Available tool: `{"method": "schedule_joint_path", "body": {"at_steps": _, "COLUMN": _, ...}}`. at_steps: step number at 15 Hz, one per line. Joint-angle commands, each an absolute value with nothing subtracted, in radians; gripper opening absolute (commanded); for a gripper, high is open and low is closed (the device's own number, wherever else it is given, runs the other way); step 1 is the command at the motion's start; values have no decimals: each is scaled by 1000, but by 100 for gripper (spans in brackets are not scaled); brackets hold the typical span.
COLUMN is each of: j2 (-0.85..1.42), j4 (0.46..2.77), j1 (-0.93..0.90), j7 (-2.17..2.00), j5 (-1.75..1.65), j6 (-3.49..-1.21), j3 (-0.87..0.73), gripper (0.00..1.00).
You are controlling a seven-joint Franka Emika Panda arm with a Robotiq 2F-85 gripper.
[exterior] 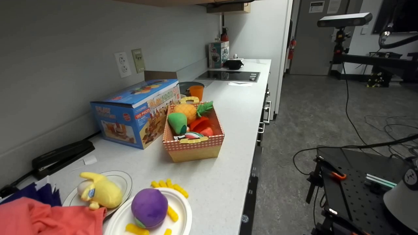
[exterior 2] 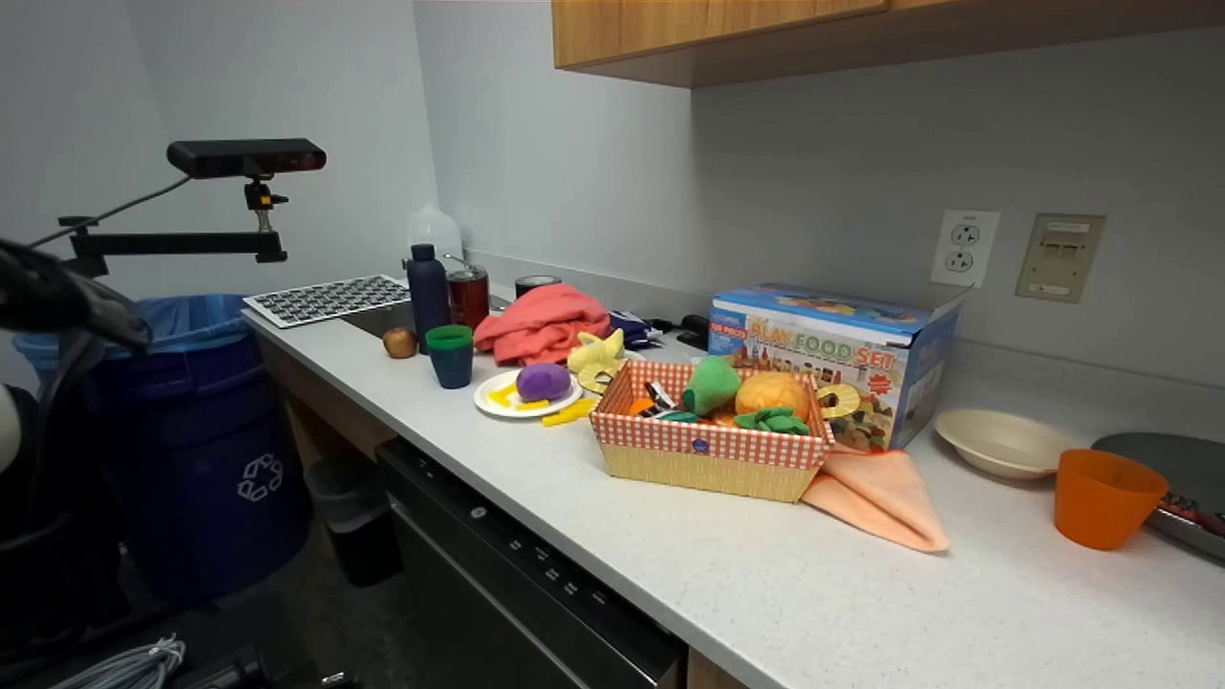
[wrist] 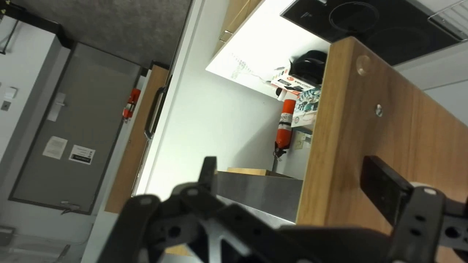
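Note:
My gripper [wrist: 289,164] shows in the wrist view, which looks turned over. Its black fingers are wide apart. The light edge of a wooden panel [wrist: 325,146], which looks like a cabinet door, lies between them in the picture. The right finger overlaps the panel's flat face; I cannot tell whether it touches. A clear round bumper [wrist: 363,65] and a screw [wrist: 379,110] sit on the panel. The gripper does not show clearly in the exterior views. Wooden wall cabinets show along the top of both exterior views [exterior: 156,1] [exterior 2: 718,38].
The counter bears a checked basket [exterior: 196,153] of toy food, a play food box [exterior 2: 833,344], an orange cup [exterior 2: 1105,498], a purple toy [exterior: 149,209] on a white plate and a red cloth [exterior 2: 545,321]. Beyond are a cooktop [exterior: 228,75] and a fire extinguisher [wrist: 285,124].

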State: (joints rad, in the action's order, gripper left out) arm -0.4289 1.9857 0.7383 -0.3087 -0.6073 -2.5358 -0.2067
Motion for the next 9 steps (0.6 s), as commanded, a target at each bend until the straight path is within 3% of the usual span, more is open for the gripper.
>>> {"method": "schedule_joint_path", "body": {"at_steps": 1, "j2": -392, "j4": 1934, "j1": 773, "j7": -373, "j5": -676, "j6": -2532, "j3": -185, "gripper": 100}}
{"method": "schedule_joint_path", "body": {"at_steps": 9, "j2": -444, "j4": 1957, "j1": 741, "j7": -450, "j5": -684, "j6": -2541, "j3": -191, "gripper": 100}}
